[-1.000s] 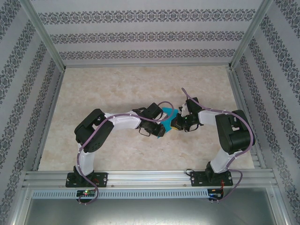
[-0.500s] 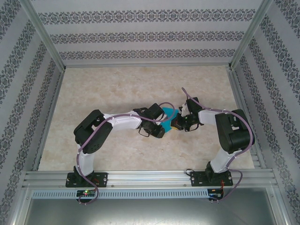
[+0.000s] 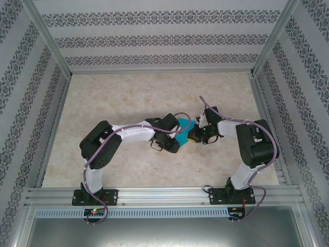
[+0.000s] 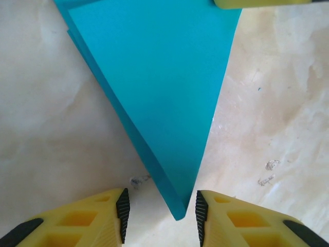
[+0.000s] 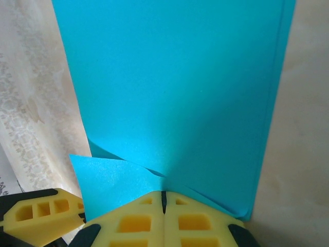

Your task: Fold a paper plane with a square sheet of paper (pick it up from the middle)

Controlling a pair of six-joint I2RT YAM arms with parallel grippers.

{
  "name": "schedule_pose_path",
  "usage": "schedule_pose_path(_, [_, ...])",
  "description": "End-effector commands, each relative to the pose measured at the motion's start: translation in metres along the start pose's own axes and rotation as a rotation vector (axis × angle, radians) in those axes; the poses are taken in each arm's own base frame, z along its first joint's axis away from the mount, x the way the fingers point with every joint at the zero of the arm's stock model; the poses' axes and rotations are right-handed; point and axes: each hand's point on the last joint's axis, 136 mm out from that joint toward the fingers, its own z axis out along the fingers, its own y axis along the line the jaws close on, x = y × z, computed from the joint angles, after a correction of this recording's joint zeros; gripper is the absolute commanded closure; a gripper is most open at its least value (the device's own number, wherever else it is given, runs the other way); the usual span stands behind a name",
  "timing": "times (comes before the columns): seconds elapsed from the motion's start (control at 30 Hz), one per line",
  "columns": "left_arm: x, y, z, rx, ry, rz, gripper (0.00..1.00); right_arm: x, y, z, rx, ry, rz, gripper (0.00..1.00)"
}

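Enclosing marbled beige tabletop (image 3: 128, 98), patterned walls (image 3: 154, 38), paper plane (image 3: 184, 126) mid-table

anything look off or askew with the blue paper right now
In the left wrist view the layers of the paper plane are not flush: a lower layer peeks out along its left edge. At the right gripper, shut on it, a small flap juts out sideways. No tear shows.
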Motion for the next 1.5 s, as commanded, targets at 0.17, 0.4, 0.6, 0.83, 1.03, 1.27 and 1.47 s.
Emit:
schedule_pose_path(0.17, [-0.012,-0.016,-0.004,0.041,-0.013,-0.024,0.6,0.011,-0.046,0.008,0.158,0.019,0.064,0.98])
schedule_pose_path(0.4, [-0.016,-0.009,0.005,0.015,-0.003,-0.042,0.59,0.012,-0.046,0.008,0.156,0.02,0.06,0.98])
schedule_pose_path(0.6, [-0.012,-0.001,0.012,-0.024,0.022,-0.045,0.67,0.013,-0.046,0.007,0.155,0.022,0.059,0.98])
schedule_pose_path(0.83, [-0.008,0.003,0.01,-0.033,0.03,-0.047,0.72,0.014,-0.048,0.008,0.157,0.026,0.058,0.98])
schedule_pose_path(1.03, [-0.009,-0.001,0.006,0.011,0.019,-0.065,0.71,0.014,-0.049,0.007,0.164,0.027,0.057,0.99])
schedule_pose_path(1.27, [-0.016,-0.001,-0.003,0.054,-0.011,-0.099,0.68,0.016,-0.05,0.007,0.168,0.03,0.058,0.99])
schedule_pose_path(1.47, [-0.022,-0.006,-0.006,0.119,-0.037,-0.134,0.68,0.016,-0.05,0.007,0.171,0.03,0.056,0.99])
